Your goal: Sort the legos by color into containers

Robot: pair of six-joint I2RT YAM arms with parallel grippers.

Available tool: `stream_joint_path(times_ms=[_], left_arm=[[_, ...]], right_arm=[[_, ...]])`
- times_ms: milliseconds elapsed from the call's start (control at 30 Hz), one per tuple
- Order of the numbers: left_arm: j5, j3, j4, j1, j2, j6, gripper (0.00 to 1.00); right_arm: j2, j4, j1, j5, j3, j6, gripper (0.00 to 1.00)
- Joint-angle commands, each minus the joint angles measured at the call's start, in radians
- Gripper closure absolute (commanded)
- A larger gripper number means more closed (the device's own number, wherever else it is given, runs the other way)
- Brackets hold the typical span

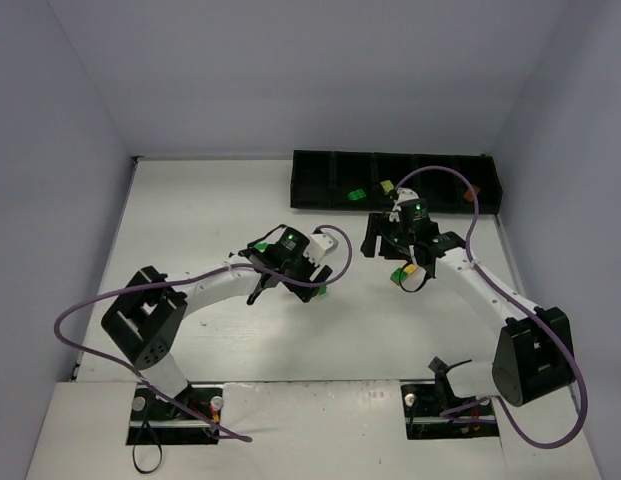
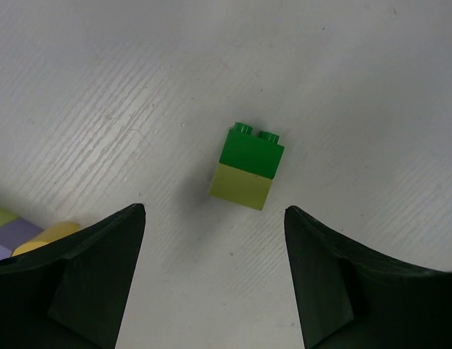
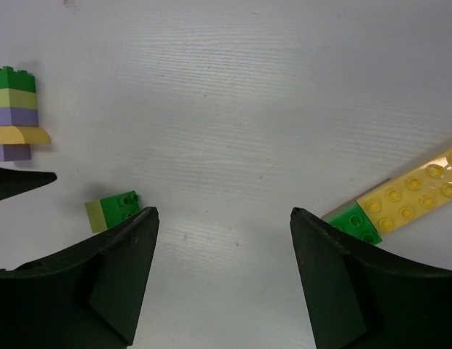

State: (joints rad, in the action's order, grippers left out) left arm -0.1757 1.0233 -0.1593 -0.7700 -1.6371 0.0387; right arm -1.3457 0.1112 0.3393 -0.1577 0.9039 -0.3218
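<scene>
Lego pair [image 2: 247, 167] lies before spread left end effector [image 2: 215, 218]; right end effector [image 3: 224, 218] spread, empty.

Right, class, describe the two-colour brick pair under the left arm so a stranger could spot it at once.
On the white table, find the left arm's end effector near the middle. Just beyond its open fingers lies a joined brick pair. It is only dark green on lime green, while the taller stack nearby adds lavender and yellow.

Black tray [image 1: 315, 185]; white table [image 1: 210, 210]; green-on-lime brick pair [image 2: 247, 169]; yellow studded plate [image 3: 418, 193].
</scene>
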Motion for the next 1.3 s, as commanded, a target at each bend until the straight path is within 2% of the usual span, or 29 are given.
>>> stream_joint_path(times_ms=[0, 100, 200, 300, 867, 967, 1033, 1267], left_arm=[[-0.027, 0.078, 0.041, -0.009, -0.033, -0.074, 0.29], [-0.034, 0.118, 0.000, -0.011, -0.075, -0.097, 0.30], [-0.042, 0.130, -0.017, -0.011, -0.095, -0.118, 0.37], [-0.057, 0.139, -0.040, -0.011, -0.105, -0.135, 0.39], [-0.105, 0.130, -0.049, -0.011, -0.130, -0.221, 0.39], [-0.104, 0.130, -0.040, -0.009, -0.138, -0.230, 0.44], [-0.105, 0.138, -0.037, -0.011, -0.148, -0.235, 0.52], [-0.105, 0.135, -0.016, -0.011, -0.148, -0.232, 0.52]], right_arm=[[0.046, -0.021, 0.000, -0.042, -0.007, 0.004, 0.30], [0.059, -0.022, 0.000, -0.046, -0.014, 0.013, 0.30], [0.065, -0.021, -0.003, -0.052, -0.020, 0.024, 0.30], [0.071, -0.022, -0.011, -0.062, -0.028, 0.030, 0.30], [0.048, -0.039, -0.019, -0.102, -0.040, 0.056, 0.30], [0.048, -0.041, -0.020, -0.106, -0.043, 0.058, 0.30], [0.048, -0.041, -0.019, -0.108, -0.045, 0.056, 0.30], [0.045, -0.041, -0.019, -0.115, -0.045, 0.061, 0.30]])
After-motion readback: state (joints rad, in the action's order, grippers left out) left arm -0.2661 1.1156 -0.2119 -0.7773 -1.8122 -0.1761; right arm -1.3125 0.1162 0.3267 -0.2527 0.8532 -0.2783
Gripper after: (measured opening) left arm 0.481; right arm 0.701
